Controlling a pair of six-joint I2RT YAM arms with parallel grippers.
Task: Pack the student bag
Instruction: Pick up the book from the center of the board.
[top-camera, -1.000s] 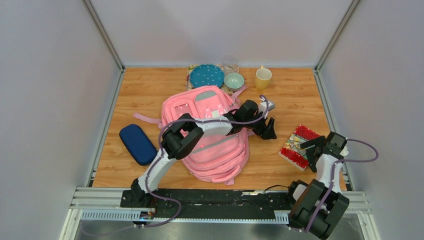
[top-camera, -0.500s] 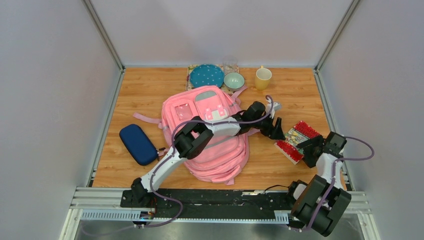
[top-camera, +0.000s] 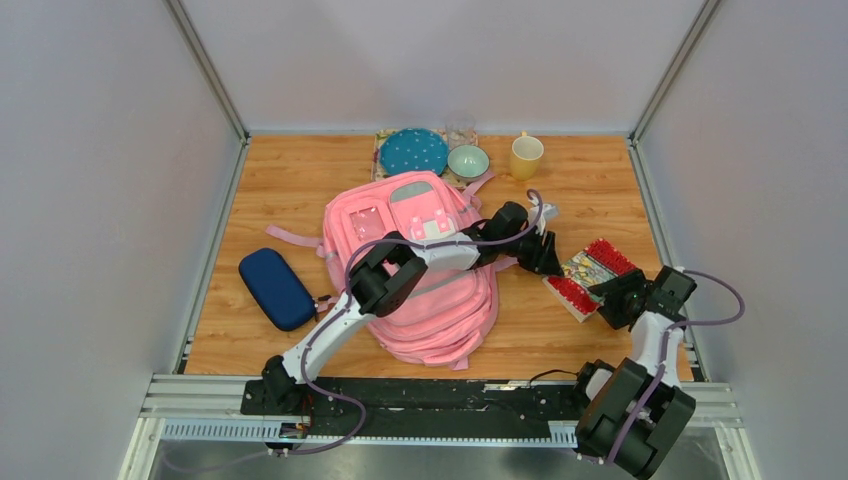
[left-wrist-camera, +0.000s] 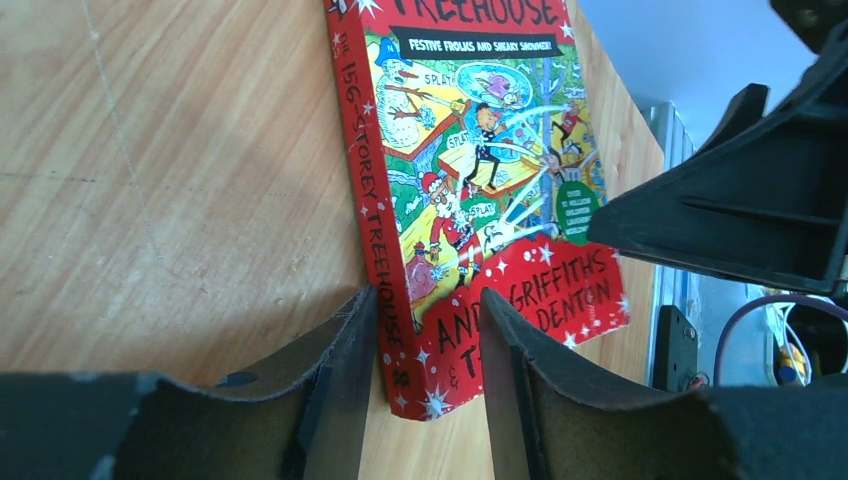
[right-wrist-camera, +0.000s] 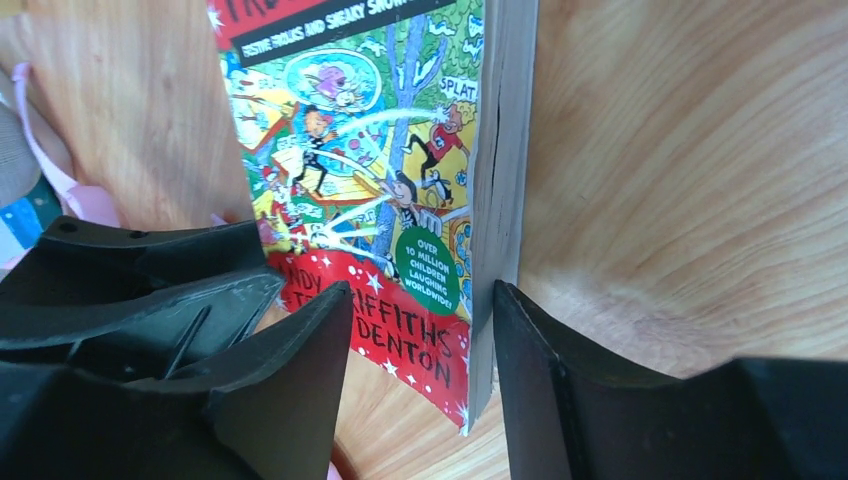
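A pink student bag (top-camera: 445, 315) lies flat at mid-table. Just to its right, the left gripper (left-wrist-camera: 428, 300) and right gripper (right-wrist-camera: 422, 295) are both at a red illustrated book (top-camera: 583, 272), jaws still part open around opposite edges. A navy pouch (top-camera: 275, 288) lies left of the bag.

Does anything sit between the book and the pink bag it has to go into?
Nothing on the table does: bare wood separates book and bag. Only the left arm reaches across the bag, its pincer at the book.
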